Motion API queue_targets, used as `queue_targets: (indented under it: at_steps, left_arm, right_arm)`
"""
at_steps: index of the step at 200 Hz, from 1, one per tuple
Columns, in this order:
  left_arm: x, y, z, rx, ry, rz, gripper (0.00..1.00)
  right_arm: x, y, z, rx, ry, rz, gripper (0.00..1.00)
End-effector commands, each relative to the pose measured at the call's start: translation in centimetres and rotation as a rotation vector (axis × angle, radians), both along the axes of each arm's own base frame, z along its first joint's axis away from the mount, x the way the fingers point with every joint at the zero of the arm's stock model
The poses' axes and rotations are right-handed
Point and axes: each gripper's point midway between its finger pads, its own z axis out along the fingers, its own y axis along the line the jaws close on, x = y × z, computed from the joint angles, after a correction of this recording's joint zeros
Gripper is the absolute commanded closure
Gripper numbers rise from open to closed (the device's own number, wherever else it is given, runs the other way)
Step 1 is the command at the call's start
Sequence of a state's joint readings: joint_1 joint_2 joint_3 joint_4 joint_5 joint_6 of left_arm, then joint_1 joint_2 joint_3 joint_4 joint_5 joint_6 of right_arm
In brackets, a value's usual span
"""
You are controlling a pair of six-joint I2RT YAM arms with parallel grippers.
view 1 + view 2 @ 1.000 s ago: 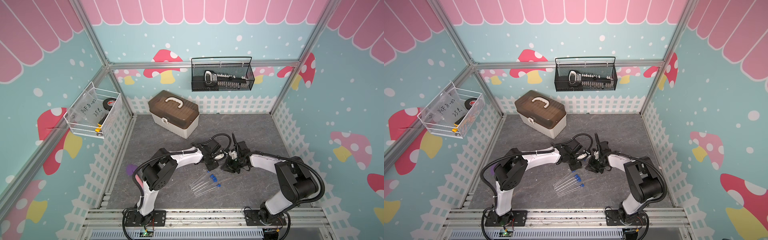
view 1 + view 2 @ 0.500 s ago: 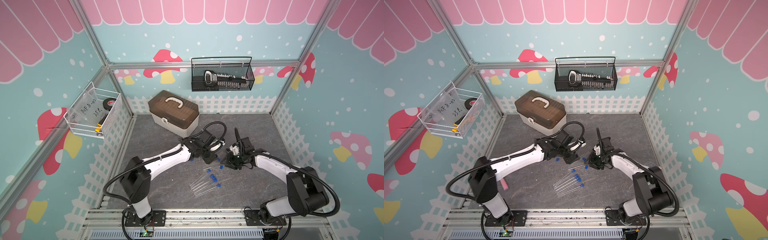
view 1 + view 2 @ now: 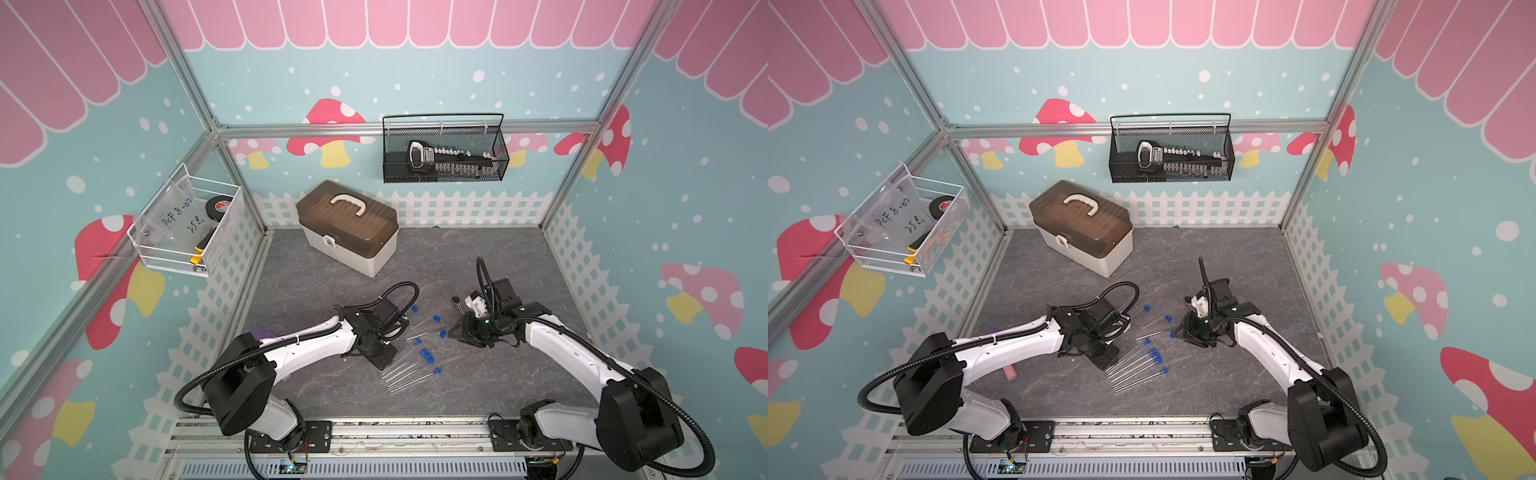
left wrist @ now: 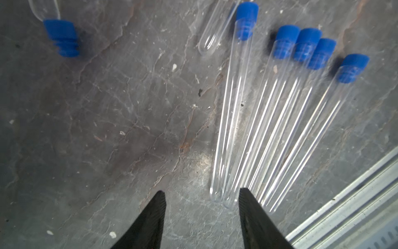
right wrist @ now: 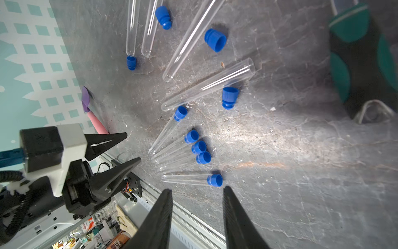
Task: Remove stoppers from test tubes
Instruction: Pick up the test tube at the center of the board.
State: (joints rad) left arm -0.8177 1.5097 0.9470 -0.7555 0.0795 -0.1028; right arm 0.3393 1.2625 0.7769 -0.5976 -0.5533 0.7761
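Test tubes (image 5: 206,86): nine, all lying flat on the grey mat (image 3: 316,291), centre-front. Five are fanned side by side, each with one of the blue stoppers (image 5: 214,180) seated. Four lie open at 12 o'clock of the fan.

Stoppers: nine. Five are in tubes and four lie loose on the mat among the open tubes.

Toolbox (image 3: 347,226) at 11 o'clock of the fan, lid down, contents unseen. Black mesh basket (image 3: 399,170) on the back wall holds a socket rail (image 3: 449,160). White wire basket (image 3: 224,232) on the left wall holds a tape roll (image 3: 220,205) and a labelled bag (image 3: 178,216).

Left gripper (image 4: 202,194) at 9 o'clock of the fan, jaws spread, empty. One fingertip overlaps the tubes' rounded ends; contact cannot be told.

Right gripper (image 5: 197,190) at 2 o'clock, jaws spread, empty, near the outermost seated stopper.
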Motion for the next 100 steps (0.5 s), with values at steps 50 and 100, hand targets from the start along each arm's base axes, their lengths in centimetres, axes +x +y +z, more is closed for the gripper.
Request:
queue_targets:
  at_steps: [50, 100]
  left_arm:
    - [1.3, -2.1, -1.5, -0.017, 0.003, 0.078, 0.48]
    - [1.5, -2.7, -2.5, -0.013, 0.011, 0.090, 0.49]
  right_arm:
    - [-1.1, -0.3, 0.0, -0.002, 0.007, 0.017, 0.60]
    - [-1.4, -0.4, -0.2, -0.002, 0.012, 0.017, 0.60]
